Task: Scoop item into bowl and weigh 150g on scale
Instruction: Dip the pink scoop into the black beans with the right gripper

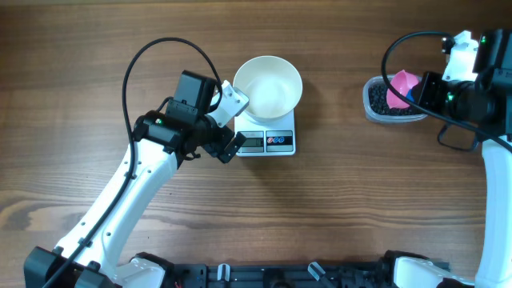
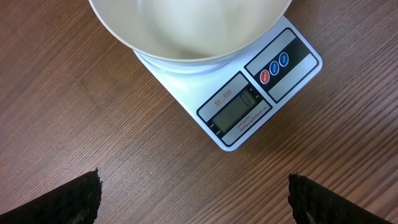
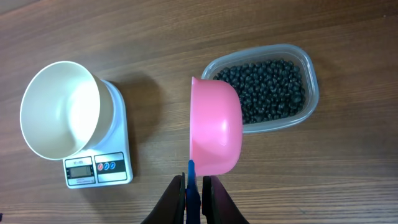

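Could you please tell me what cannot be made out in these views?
Reading on the scale: left wrist view, digits too faint; too small in the others.
Inside of the pink scoop: right wrist view shows only its back.
Part of the tub of beads: overhead, hidden by scoop and right arm.
Far side of the bowl: left wrist view, cut by top edge.

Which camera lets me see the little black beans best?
The right wrist camera. There the beans lie in the clear tub, close and sharp, only partly behind the pink scoop. Overhead shows them tiny and partly covered by the scoop. The left wrist camera shows none, only bowl and scale.
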Action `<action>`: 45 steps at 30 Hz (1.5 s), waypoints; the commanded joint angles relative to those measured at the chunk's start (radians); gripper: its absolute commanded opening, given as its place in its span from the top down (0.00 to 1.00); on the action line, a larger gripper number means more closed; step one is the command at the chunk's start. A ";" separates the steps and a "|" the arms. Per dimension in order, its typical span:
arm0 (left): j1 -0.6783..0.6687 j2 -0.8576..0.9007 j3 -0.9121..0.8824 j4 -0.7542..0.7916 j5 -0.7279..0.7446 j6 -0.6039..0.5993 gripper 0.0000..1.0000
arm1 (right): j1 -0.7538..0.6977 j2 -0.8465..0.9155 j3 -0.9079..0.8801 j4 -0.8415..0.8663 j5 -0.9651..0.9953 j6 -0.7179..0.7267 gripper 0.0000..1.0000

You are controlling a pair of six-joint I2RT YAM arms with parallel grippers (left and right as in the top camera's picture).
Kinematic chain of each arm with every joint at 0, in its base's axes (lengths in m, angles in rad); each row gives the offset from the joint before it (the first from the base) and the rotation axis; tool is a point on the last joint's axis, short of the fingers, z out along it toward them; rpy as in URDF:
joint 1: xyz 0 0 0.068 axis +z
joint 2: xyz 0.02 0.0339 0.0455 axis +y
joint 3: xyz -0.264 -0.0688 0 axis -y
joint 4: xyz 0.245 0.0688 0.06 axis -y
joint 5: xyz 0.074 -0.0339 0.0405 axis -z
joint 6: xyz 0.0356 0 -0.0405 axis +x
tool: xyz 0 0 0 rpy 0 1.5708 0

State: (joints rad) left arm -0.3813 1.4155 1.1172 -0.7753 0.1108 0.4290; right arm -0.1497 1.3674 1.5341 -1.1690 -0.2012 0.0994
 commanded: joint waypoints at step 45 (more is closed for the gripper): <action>0.004 -0.008 -0.003 0.007 0.016 0.114 0.00 | -0.003 0.528 0.074 0.135 0.285 -0.178 0.96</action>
State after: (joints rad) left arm -0.3813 1.4155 1.1172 -0.7673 0.1108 0.5228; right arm -0.1486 1.8355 1.5997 -1.0286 0.1146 -0.0841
